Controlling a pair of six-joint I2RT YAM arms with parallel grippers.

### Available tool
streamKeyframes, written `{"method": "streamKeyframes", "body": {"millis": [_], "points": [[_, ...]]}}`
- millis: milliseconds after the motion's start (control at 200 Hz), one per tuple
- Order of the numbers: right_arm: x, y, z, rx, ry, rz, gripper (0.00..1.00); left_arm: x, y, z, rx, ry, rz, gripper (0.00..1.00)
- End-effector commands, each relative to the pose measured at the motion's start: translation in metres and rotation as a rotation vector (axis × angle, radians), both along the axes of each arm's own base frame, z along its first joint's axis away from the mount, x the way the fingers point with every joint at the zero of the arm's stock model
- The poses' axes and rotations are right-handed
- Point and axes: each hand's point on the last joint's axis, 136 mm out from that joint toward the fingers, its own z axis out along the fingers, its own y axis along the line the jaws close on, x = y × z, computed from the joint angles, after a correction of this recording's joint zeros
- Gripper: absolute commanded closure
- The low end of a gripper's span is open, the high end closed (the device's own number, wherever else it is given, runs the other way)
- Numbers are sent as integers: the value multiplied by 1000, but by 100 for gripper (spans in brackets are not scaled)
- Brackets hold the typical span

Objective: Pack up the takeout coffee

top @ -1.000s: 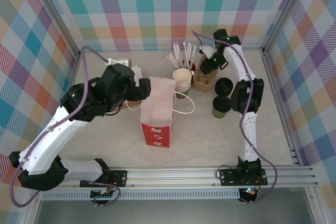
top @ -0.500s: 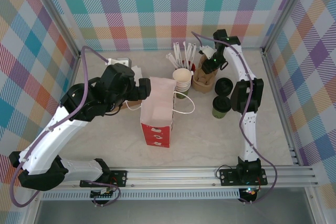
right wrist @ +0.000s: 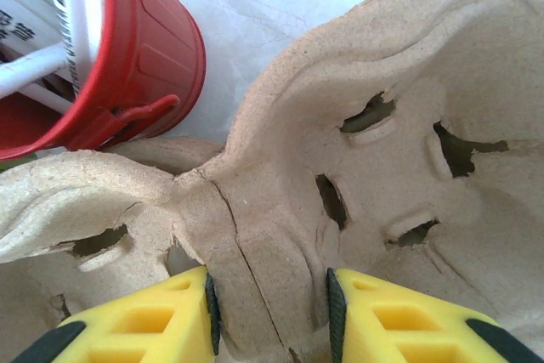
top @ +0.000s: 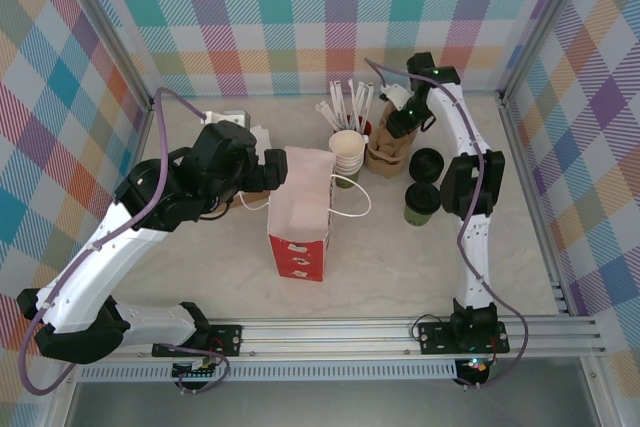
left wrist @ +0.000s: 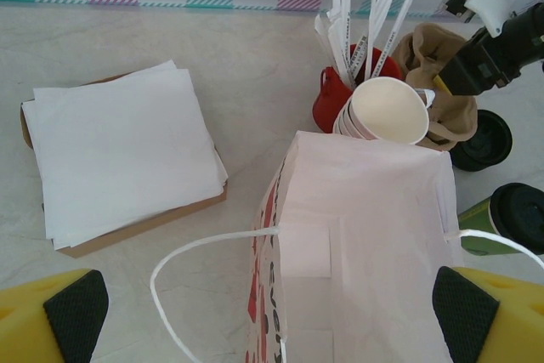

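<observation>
The left jaws hung wide over the bag while the right jaws pinched the thin ridge of the cardboard carrier (visibly creased), which could tear or swing into the coffee cup just near-right on the desk.

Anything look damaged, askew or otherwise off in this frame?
Yes: the pulp cup carrier shows a crack-like line down its centre ridge, right where the right gripper pinches it, so it may be torn or creased. The takeout coffee stands upright with its black lid on; nothing looks spilled.
</observation>
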Motion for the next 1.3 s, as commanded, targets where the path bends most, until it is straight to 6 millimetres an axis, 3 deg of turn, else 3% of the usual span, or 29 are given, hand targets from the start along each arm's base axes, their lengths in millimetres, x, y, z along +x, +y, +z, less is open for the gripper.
{"method": "streamKeyframes", "body": {"millis": [0,285,475,690,910,1095,1295], "points": [[-8,-2,42,7,-66,6,63,-2,12,5,1,-8,31,0],[-15,-2,70,25,-110,-8,64,-3,14,3,-6,-11,39,0],[-25,-3,107,64,-168,-51,65,-10,21,-15,27,50,56,0],[-49,11,152,207,-199,-85,67,-24,32,-31,2,115,96,0],[-89,30,203,415,-228,-93,67,-39,21,-38,-121,166,46,2],[-139,59,248,650,-217,-33,67,-49,15,-53,-165,230,35,7],[-200,101,277,859,-107,90,67,-52,2,-79,-212,295,22,12]]}}
